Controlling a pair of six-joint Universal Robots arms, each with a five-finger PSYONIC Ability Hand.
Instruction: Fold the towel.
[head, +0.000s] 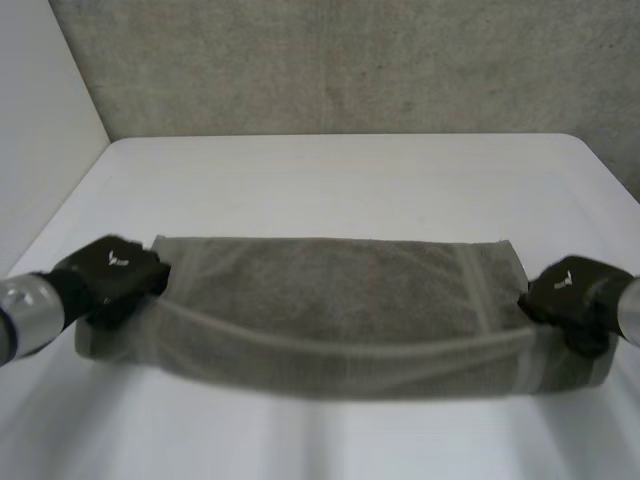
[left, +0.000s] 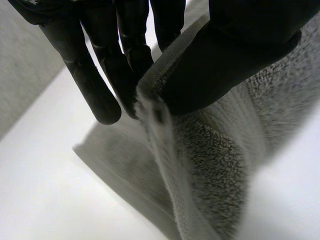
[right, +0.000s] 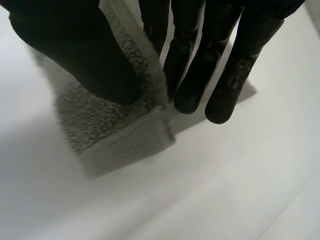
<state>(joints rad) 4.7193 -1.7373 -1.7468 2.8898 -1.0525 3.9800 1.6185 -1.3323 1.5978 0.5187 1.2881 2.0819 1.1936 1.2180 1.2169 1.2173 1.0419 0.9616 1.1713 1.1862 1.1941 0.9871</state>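
Observation:
A grey towel (head: 340, 305) lies across the middle of the white table (head: 340, 180), doubled over, with its upper layer lifted and sagging toward me. My left hand (head: 112, 272) pinches the towel's left end; in the left wrist view the thumb (left: 220, 65) presses the towel's edge (left: 155, 112) against straight fingers (left: 100, 80). My right hand (head: 572, 290) pinches the right end. In the right wrist view its thumb (right: 80, 55) clamps a towel corner (right: 125, 135) against the fingers (right: 200, 65). Both ends hang just above the lower layer.
The white table stretches beyond the towel to a grey wall (head: 350, 60) at the back. A pale side wall (head: 40, 120) rises on the left. Bare tabletop lies in front of the towel and behind it.

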